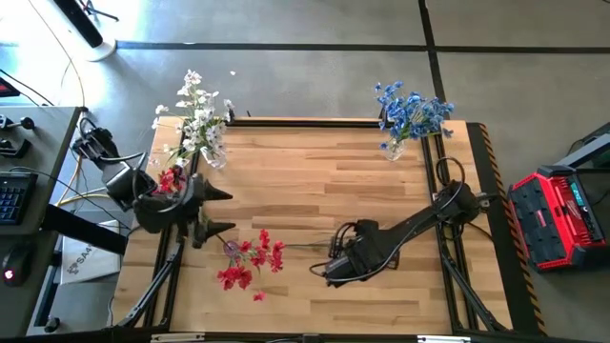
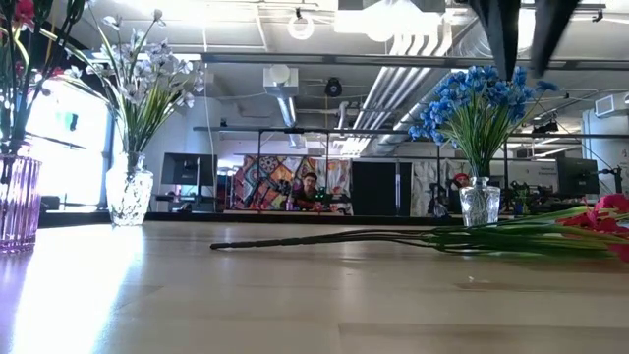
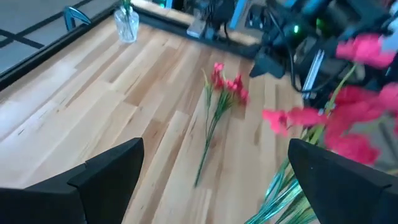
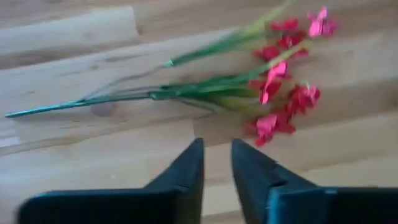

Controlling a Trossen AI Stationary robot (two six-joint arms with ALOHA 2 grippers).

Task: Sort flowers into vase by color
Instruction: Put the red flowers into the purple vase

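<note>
Missing the thin stems looks the likeliest slip: the red flowers (image 1: 250, 261) lie flat on the table (image 1: 324, 171), so a shallow descent could skid over them or scatter blossoms. Left of that bunch, the left gripper (image 1: 221, 211) hangs spread and empty beside the purple vase (image 2: 18, 202), already holding red sprigs. Beyond the bunch, the clear vase (image 1: 213, 155) carries white blooms. Above the bunch, the right gripper (image 1: 329, 270) has fingers nearly together, pinching nothing. Farther right, the blue-flower vase (image 1: 396, 149) stands.
</note>
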